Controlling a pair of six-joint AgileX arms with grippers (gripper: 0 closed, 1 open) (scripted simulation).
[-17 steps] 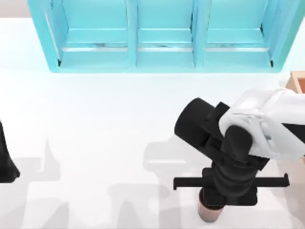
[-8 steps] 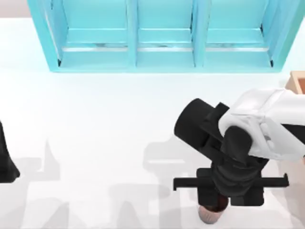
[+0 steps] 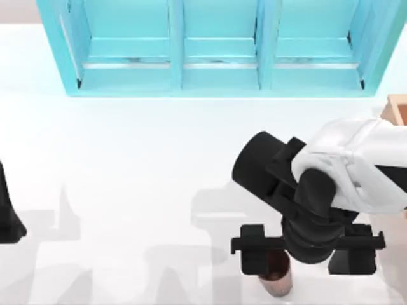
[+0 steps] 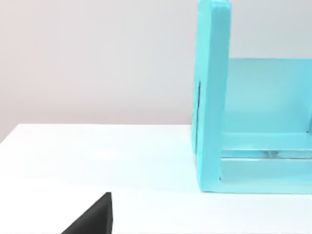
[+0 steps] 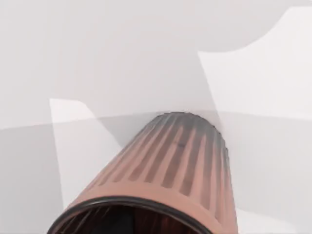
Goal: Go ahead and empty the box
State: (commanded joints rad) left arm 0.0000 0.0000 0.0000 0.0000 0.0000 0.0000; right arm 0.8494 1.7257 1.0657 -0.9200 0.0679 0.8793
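**Right gripper's fingers have parted around the ribbed cup**

Since a second ago the right gripper [image 3: 306, 254] has spread: its two black fingers, then tucked in close under the wrist, now stand well apart at either end of the crossbar, and the cup [image 3: 276, 279] sits just beside the left-hand finger rather than squarely under the wrist. The jaws are wide and hold nothing.

The cup is a salmon-brown, ribbed thing with a dark rim, standing on the white table [image 3: 127, 165] near the front edge. In the right wrist view it [image 5: 165, 170] lies directly below the camera, mouth towards the lens, dark inside.

The box [image 3: 397, 109] shows as a tan corner at the table's right edge, behind the right arm and well apart from the cup. So the cup lies out on the table, towards the front and left of the box.

That relation decides what follows, I judge: the right arm is much the nearer to the box. The left arm [image 3: 7, 213] is parked at the table's far left edge; I cannot tell how its fingers stand. The cyan shelf unit [image 3: 216, 70] runs along the back.
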